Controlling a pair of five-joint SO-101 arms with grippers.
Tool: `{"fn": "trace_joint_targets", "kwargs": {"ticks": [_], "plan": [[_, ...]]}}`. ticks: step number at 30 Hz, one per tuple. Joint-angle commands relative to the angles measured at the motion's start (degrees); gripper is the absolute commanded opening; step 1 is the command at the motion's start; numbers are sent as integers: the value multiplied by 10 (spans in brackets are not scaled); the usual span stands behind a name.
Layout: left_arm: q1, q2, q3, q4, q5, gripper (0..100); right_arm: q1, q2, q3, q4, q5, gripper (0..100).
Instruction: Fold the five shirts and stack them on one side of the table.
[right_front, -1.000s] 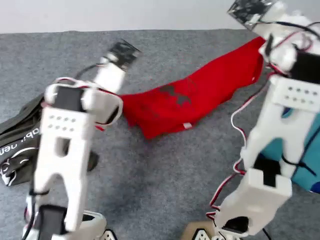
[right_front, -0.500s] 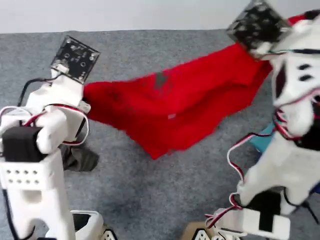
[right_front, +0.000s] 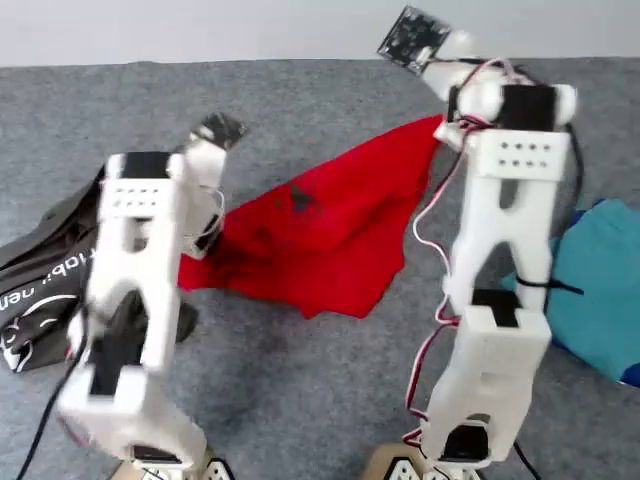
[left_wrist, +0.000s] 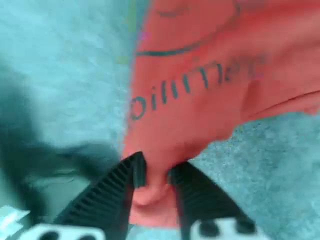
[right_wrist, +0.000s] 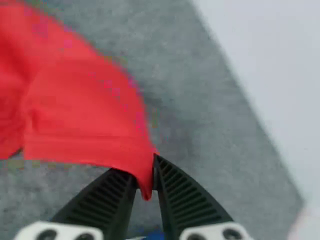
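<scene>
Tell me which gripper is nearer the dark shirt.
Left. The left gripper, slightly open around one end of the red shirt, is close beside the dark shirt; the right gripper, shut on the red shirt's other end, is much farther off.

- Red shirt (left_wrist: 240, 115), left wrist view: a row of dark letters (left_wrist: 192, 85) below a curved dark line (left_wrist: 200, 42). They are blurred and no whole word can be made out.
- High view, same shirt: a small dark mark (right_front: 300, 199), too small to read.
- Dark shirt (right_front: 45, 245) on the worktop (right_front: 300, 390): white lettering (right_front: 40, 288), creased and cut off.
</scene>
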Motion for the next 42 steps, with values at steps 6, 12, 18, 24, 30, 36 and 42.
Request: {"fn": "trace_joint_targets", "kwargs": {"ticks": [6, 12, 18, 24, 30, 36, 42], "plan": [[-43, 99, -242, 76, -15, 152, -4, 10, -7, -29, -22, 11], [-34, 84, -388, 122, -23, 152, -2, 15, -4, -29, -22, 11], [-18, 27, -382, 122, -22, 152, -2, 14, -4, -29, -22, 11], [82, -58, -208, 122, -25, 148, -2, 14, -4, -29, -22, 11], [157, -57, -29, 77, -33, 148, -2, 14, -4, -29, -22, 11], [132, 26, -29, -11, -46, 148, -2, 14, -5, -23, -22, 11], [110, 135, -124, -10, -53, 148, -2, 10, -6, -22, -53, 11]]}}
